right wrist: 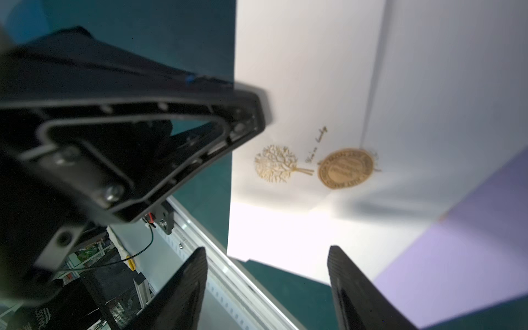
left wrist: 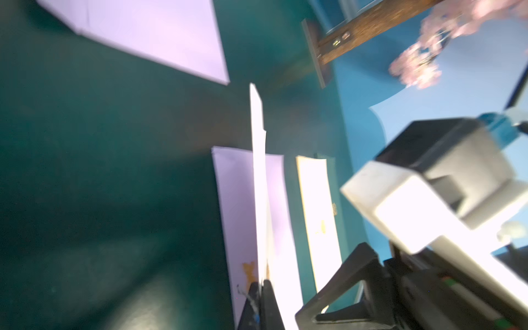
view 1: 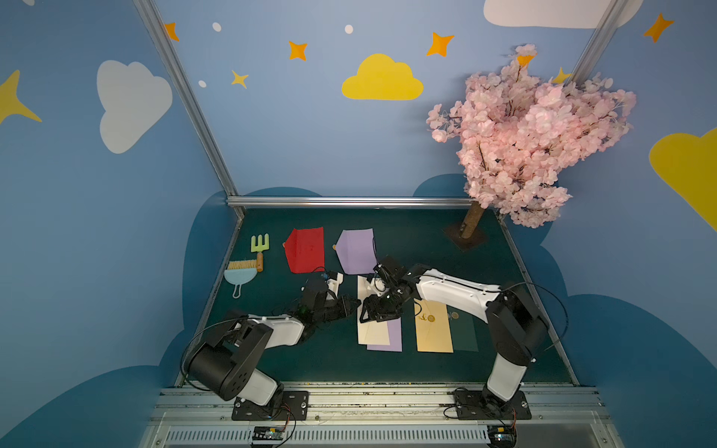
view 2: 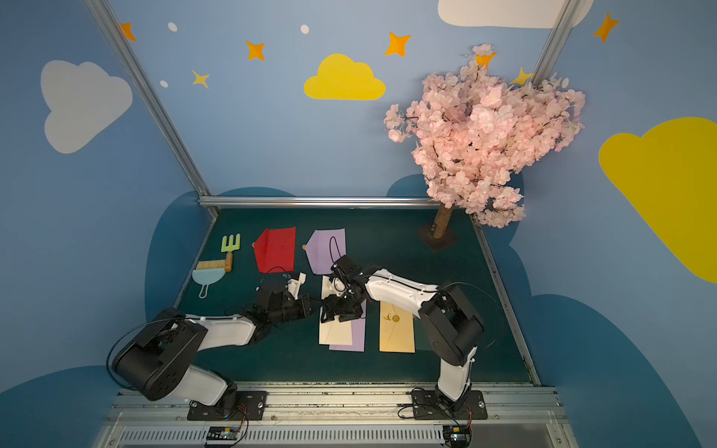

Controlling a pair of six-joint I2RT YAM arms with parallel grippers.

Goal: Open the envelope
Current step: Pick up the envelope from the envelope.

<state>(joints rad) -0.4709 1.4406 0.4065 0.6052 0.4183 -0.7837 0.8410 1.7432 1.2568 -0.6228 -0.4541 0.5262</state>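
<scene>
Cream envelope [view 1: 372, 331], its middle hidden under the spread right claw [view 1: 375, 316], has one edge pinched by the left claw [view 1: 356, 304].

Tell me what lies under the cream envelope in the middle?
A lilac paper lies under the cream envelope, showing along one long side and the near end. Its remainder is covered.

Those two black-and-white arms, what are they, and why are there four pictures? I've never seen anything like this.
They are two robot arms mounted at the edge of a green table, each ending in a claw. Two pictures look down from overhead; the other two come from cameras on the arms' wrists. The left claw is shut on the edge of a cream envelope with a gold seal. The right claw hangs open over it. Other envelopes, toy garden tools and a pink blossom tree are around.
</scene>
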